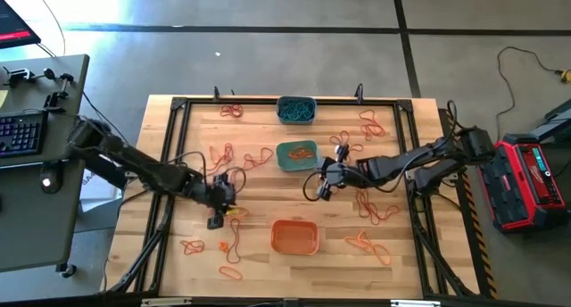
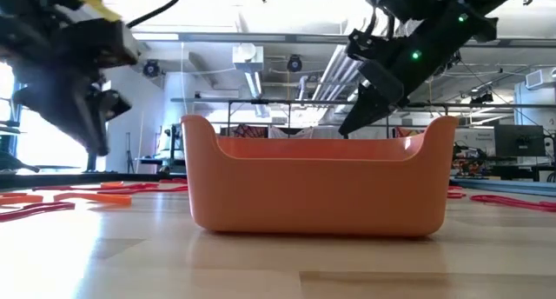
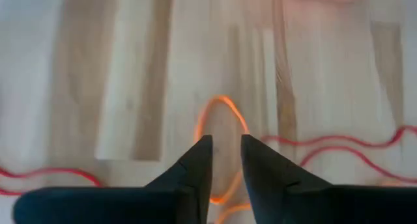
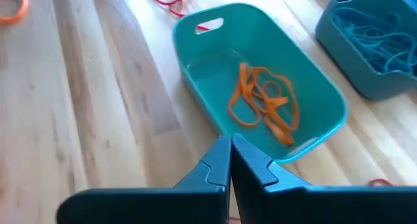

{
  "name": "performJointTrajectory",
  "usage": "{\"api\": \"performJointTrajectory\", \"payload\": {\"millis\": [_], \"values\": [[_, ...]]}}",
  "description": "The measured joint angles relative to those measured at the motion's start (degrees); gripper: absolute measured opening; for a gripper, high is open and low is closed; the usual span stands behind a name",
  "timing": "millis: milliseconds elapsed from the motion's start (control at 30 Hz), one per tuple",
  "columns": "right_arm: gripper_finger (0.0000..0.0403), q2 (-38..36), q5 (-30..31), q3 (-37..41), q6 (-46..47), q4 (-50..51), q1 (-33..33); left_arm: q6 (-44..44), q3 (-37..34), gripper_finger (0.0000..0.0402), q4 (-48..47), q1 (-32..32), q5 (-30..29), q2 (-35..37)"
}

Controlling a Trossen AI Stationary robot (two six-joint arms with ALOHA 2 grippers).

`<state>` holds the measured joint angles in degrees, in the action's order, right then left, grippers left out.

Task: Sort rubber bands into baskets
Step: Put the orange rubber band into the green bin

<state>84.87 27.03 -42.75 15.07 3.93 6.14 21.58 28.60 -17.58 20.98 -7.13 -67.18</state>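
Left gripper (image 3: 226, 152) slightly parted, straddling an orange band (image 3: 220, 116) on the table (image 1: 259, 253), not clamped. Right gripper (image 4: 230, 152) pinched closed, empty, by teal basket (image 4: 195, 74) holding orange bands. Blue basket (image 1: 295, 110) filled; orange basket (image 1: 294, 236) looks empty. Many loose bands (image 1: 370, 244) left.

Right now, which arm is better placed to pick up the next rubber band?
Left. The left gripper straddles an orange rubber band on the table, fingers apart. The right gripper is shut, empty, near the teal-green basket.
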Motion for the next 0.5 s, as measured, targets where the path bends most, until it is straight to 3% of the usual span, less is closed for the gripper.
{"api": "performJointTrajectory", "payload": {"millis": [200,500], "values": [[0.0,0.0,2.0,0.3,0.6,-0.3,1.1,3.8,0.0,0.0107,-0.7,1.7,-1.3,-6.7],[0.0,0.0,2.7,0.3,-0.9,-0.6,1.1,9.4,0.2,0.0109,-0.6,1.6,-2.9,-11.6]]}}
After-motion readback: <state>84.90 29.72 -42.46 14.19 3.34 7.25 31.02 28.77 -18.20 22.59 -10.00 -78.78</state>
